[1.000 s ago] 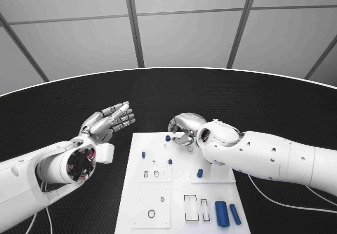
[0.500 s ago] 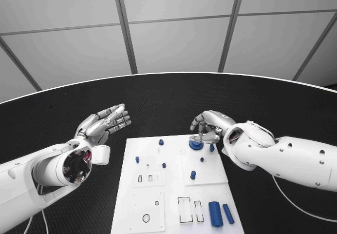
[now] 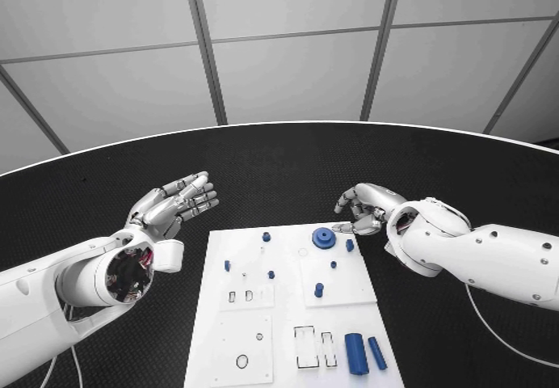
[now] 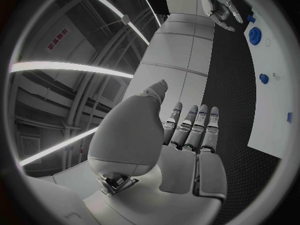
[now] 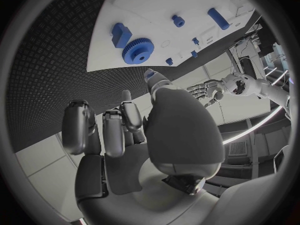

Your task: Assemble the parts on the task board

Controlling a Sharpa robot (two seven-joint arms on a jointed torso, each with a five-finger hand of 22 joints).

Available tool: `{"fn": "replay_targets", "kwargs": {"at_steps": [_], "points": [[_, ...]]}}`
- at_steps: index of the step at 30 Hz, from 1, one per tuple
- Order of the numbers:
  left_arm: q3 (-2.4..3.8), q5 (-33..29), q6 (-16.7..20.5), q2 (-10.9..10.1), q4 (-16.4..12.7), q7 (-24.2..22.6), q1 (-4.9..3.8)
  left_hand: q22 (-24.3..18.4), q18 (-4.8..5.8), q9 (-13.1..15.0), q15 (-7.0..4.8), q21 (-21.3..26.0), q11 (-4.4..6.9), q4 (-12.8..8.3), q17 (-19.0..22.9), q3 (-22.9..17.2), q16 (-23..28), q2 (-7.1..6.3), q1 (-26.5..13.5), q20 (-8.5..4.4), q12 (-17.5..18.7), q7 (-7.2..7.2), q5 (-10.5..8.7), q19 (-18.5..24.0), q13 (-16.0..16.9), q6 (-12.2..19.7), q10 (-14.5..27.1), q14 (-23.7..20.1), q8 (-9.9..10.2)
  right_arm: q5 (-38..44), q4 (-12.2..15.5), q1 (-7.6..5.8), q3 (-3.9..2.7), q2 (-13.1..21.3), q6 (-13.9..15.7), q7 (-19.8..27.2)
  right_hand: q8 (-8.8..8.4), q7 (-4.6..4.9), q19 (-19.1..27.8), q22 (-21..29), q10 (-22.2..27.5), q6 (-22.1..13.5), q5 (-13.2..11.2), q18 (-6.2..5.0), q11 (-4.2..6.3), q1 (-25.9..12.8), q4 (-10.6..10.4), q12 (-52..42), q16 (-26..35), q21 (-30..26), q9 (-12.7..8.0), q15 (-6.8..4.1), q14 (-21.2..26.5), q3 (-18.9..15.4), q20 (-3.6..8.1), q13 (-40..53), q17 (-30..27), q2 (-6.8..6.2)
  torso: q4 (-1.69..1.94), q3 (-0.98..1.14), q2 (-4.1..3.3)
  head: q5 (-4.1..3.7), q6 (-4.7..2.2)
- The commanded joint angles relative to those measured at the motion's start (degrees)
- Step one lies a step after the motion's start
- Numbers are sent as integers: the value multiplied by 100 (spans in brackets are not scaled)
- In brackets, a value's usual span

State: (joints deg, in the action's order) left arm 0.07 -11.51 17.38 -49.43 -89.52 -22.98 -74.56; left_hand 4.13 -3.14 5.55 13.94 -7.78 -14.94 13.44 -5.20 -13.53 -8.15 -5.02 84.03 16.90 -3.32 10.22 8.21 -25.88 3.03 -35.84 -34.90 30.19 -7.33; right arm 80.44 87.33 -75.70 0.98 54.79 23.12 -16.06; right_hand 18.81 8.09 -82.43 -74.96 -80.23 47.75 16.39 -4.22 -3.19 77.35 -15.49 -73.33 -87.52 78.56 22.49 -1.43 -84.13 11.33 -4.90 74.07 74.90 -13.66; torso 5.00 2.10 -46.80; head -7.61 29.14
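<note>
The task board (image 3: 292, 323) lies flat in the middle of the black table (image 3: 279, 162); a blue gear (image 3: 324, 238) sits on the board near its far right corner, with a small blue block (image 3: 350, 244) just beside it; several small blue pegs (image 3: 266, 237) stand across the far half, and two long blue bars (image 3: 363, 353) lie side by side at the near right edge. The right hand (image 3: 363, 212) hovers over the table just beyond the board's far right corner, close to the gear but apart from it, fingers loosely curled and holding nothing; the left hand (image 3: 174, 204) is raised over the table left of the board, palm facing sideways, fingers extended and slightly parted, holding nothing.
</note>
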Motion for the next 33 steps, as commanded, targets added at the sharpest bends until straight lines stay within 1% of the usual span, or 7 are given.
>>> {"fn": "replay_targets", "kwargs": {"at_steps": [1, 5, 9, 13, 28, 30, 33], "points": [[0, 0, 0, -1, 0, 0, 0, -10, -55, -8, -9, -20, -11, -14, 5, -29, 27, 8, 34, -7, 38, 674, -31, 4, -8, 53, 49, -46, 33, -3, -54, 0, 3, -62, -47, 0, 59, 13, -55, -145, -108, -78, 26, 80, -10, 125, -85, -230, -46, 57, 12, 52, -482, -170, -12, 226, 963, 21, -2, -22, -13, 5, -4], [0, 0, 0, -6, -6, 0, 0, -10, -55, -8, -9, -20, -11, -14, 5, -29, 27, 8, 34, -7, 38, 674, -31, 4, -8, 53, 49, -46, 33, -6, -121, 2, 14, -153, -131, -18, 87, 24, -69, -183, -190, -114, 29, 88, -21, 176, -102, -404, -66, 82, 14, 62, -491, -265, -22, 391, 1008, 54, -7, -22, -22, -6, 4], [0, 0, -2, -12, -18, 1, 0, -10, -55, -8, -9, -20, -11, -14, 5, -29, 27, 8, 34, -7, 38, 674, -31, 4, -8, 53, 49, -46, 33, -6, -169, 4, 29, -223, -204, -46, 110, 37, -109, -266, -277, -156, 38, 106, -35, 222, -103, -581, -93, 145, 12, 75, -503, -347, -33, 557, 1074, 89, 4, -30, -23, -30, 13], [0, 0, 0, -21, -24, 1, 0, -10, -55, -8, -9, -20, -11, -14, 5, -29, 27, 8, 34, -7, 38, 674, -31, 4, -8, 53, 49, -46, 33, -7, -202, 8, 54, -284, -253, -57, 126, 46, -123, -299, -345, -183, 52, 113, -45, 246, -105, -711, -104, 168, 11, 84, -508, -398, -42, 679, 1100, 105, 12, -30, -24, -34, 32], [0, 0, -2, -36, -41, 1, -1, -14, -55, -11, -5, -18, -12, -27, 11, -41, 40, 7, 33, -7, 39, 673, -33, 5, -9, 55, 74, -72, 39, -1, -267, 25, 119, -417, -416, -159, 172, 63, -187, -432, -475, -213, 109, 142, -65, 338, -99, -958, -147, 270, 6, 104, -529, -439, -61, 910, 1210, 174, 4, -32, -13, -1, 76], [0, 0, -3, -42, -43, 2, -1, -14, -55, -11, -5, -18, -12, -27, 11, -41, 40, 7, 33, -7, 39, 673, -33, 5, -9, 55, 74, -72, 39, 48, -277, 35, 126, -435, -420, -161, 175, 64, -191, -440, -484, -213, 113, 144, -66, 345, -100, -973, -151, 277, 6, 105, -531, -435, -62, 924, 1220, 183, -6, -29, -8, 11, 83], [0, 0, -5, -46, -44, 4, -1, -14, -55, -11, -5, -18, -12, -27, 11, -41, 40, 7, 33, -7, 39, 673, -33, 5, -9, 55, 74, -72, 39, 88, -292, 48, 132, -452, -423, -162, 177, 64, -197, -453, -497, -213, 114, 147, -67, 347, -100, -993, -155, 287, 5, 105, -533, -434, -63, 943, 1232, 186, -4, -25, -11, 17, 94]]}}
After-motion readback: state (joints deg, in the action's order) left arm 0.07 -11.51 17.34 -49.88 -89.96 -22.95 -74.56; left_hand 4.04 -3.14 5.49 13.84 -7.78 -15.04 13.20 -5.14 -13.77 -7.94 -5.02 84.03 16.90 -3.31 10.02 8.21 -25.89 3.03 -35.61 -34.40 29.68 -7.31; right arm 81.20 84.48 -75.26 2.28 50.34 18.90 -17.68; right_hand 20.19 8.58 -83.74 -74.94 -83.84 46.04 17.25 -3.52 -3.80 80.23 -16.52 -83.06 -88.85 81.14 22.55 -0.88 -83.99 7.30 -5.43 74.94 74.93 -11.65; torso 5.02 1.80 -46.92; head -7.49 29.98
